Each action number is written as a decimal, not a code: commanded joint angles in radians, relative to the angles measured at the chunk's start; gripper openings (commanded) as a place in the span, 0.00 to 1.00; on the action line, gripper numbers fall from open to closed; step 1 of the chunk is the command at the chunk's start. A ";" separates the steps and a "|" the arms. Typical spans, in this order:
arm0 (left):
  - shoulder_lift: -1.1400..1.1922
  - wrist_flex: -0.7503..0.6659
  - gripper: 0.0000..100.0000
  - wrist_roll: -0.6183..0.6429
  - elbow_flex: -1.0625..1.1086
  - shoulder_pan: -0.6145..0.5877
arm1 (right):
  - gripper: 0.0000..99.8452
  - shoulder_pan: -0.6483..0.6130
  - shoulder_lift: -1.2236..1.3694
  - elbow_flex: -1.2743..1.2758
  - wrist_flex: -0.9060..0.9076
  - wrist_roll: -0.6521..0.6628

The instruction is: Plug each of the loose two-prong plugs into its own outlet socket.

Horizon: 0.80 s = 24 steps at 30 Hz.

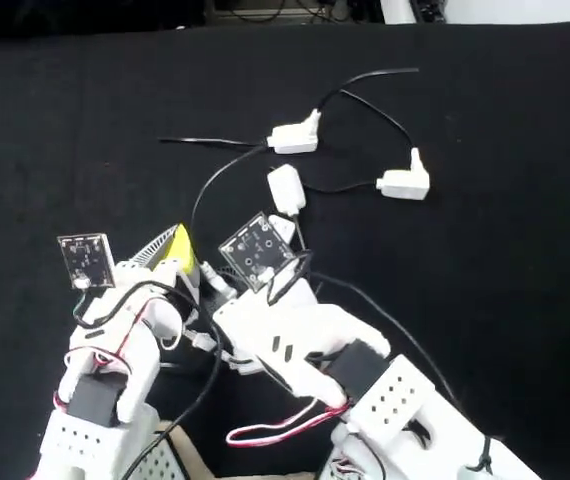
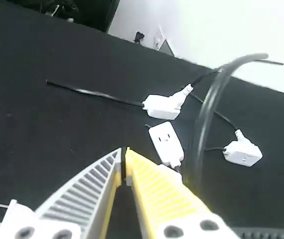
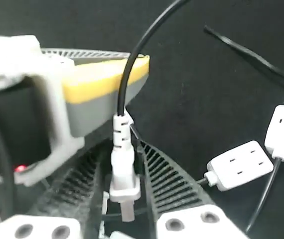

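Plug (image 3: 122, 172) clamped between the black fingers of the right gripper (image 3: 124, 149), held along the length of the jaws. Its black cable (image 3: 132, 59) leaves the far end and arcs up past the yellow finger of the left gripper (image 2: 124, 155). What looks like the prong end points back toward the wrist, though that end is partly hidden.

Left gripper: white and yellow fingers pressed together, nothing between them, sitting just left of the right gripper at the near side of the black table (image 1: 485, 300).

Four white sockets lie beyond the arms, all but the far and right ones with slots unoccupied:
- near socket (image 1: 285, 187), just beyond the right gripper, slots facing up in the left wrist view (image 2: 165, 143);
- far socket (image 1: 295, 135);
- right socket (image 1: 404, 182), well apart from the arms;
- fourth socket, beside the right gripper, closer than the others.

Step in hand, as I judge it: carrying the held plug to a socket, most likely the near one.

Doing it well:
- confirm which way the prongs face; if they point back at the wrist, the plug needs turning or re-gripping first;
- keep the grip firm on the plug body, not on the cable;
- line the prongs up square with the slot pair before pushing;
- the socket is loose on the cloth and will probably slide, so the idle left gripper could brace it;
- mind the cable loop, which may snag on the left arm.
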 commanded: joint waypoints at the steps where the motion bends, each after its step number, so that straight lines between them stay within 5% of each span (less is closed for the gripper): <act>1: -0.025 0.055 0.03 0.012 -0.059 0.018 | 0.01 -0.014 -0.016 -0.015 0.026 0.000; 24: -0.044 0.345 0.03 -0.052 -0.229 0.160 | 0.01 -0.008 -0.016 -0.076 0.207 0.267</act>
